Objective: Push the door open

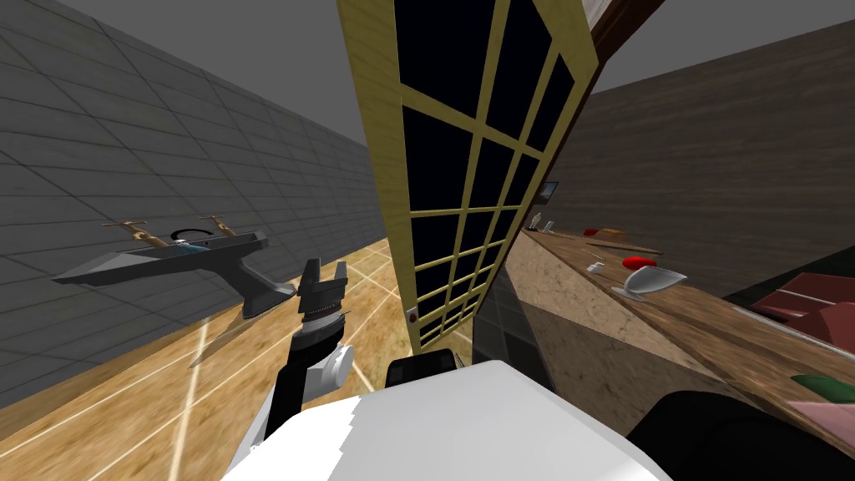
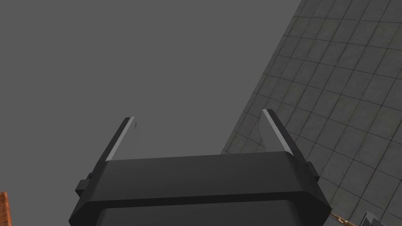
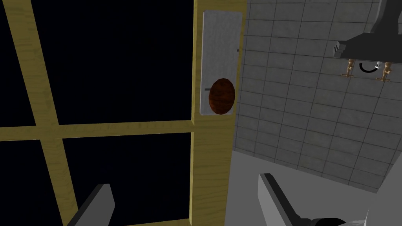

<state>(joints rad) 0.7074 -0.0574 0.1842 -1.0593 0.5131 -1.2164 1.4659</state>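
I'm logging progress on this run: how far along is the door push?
Done: the right gripper is open and lined up at the knob-side edge of the yellow wooden-framed door with black panes, near its round reddish-brown knob. In hand: the approach; no contact is visible yet. Left: the push itself. The left gripper hangs open, away from the door.

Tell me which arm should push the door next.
Right. The right gripper, fingers open, faces the yellow wood-framed door with black panes near its reddish-brown knob; the left gripper aims away from it.
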